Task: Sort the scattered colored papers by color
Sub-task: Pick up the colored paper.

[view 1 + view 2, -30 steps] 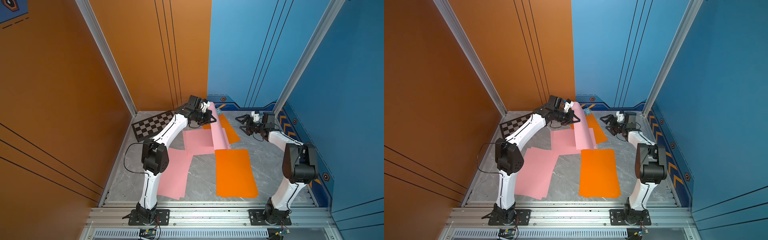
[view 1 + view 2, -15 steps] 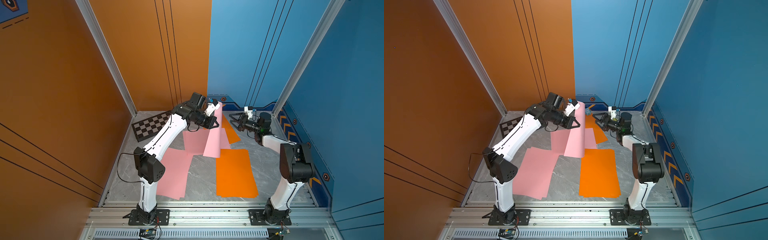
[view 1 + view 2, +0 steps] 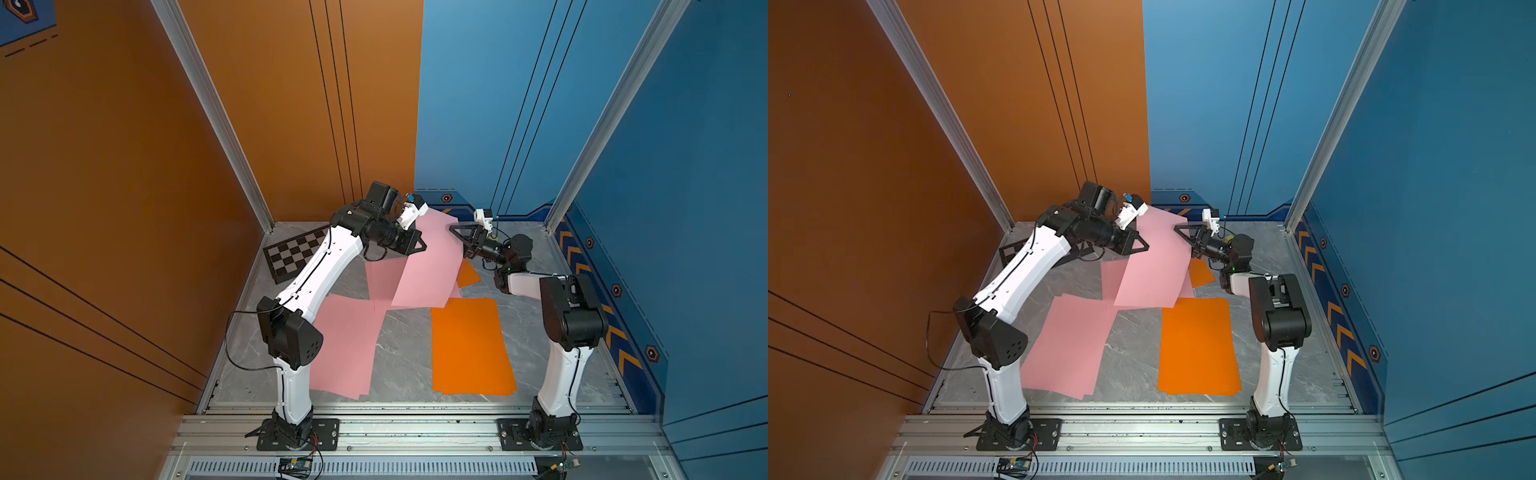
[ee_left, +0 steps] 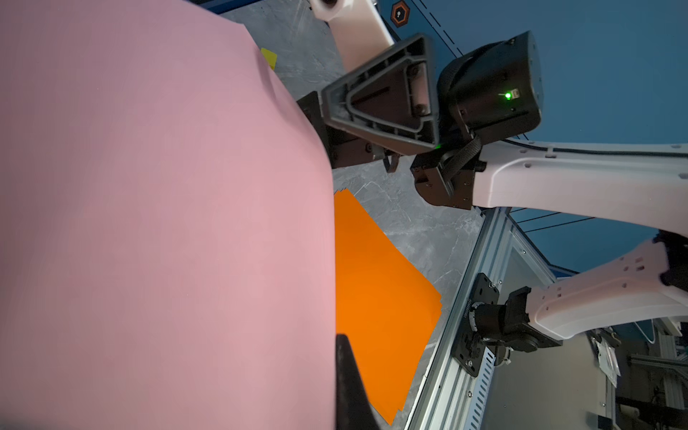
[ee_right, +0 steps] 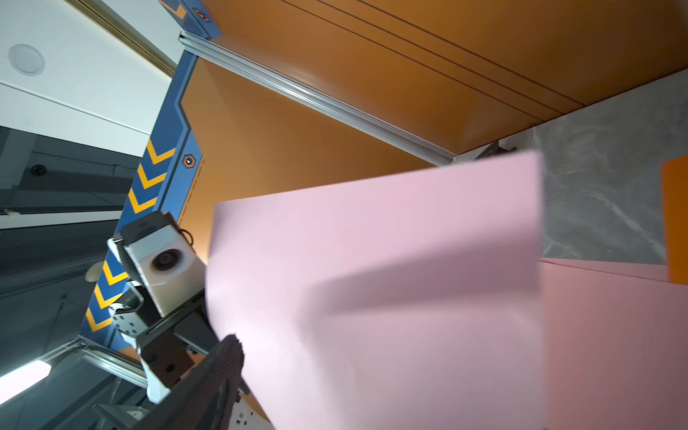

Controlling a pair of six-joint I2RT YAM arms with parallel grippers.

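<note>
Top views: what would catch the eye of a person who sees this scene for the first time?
A lifted pink sheet hangs in the air at the back of the table, held by the left gripper, with the right gripper at its other edge. Toward the front, bright orange sheets lie flat on the right arm's side and pink sheets on the left arm's side.

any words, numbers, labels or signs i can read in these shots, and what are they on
No word or number is readable anywhere.
Pink papers and orange papers: blank.
Checkered board: squares only, no lettering.
Blue wall: only hexagon badges and yellow chevrons, no lettering.
Motor at the arm base: a line of tiny print, too small to read.
</note>
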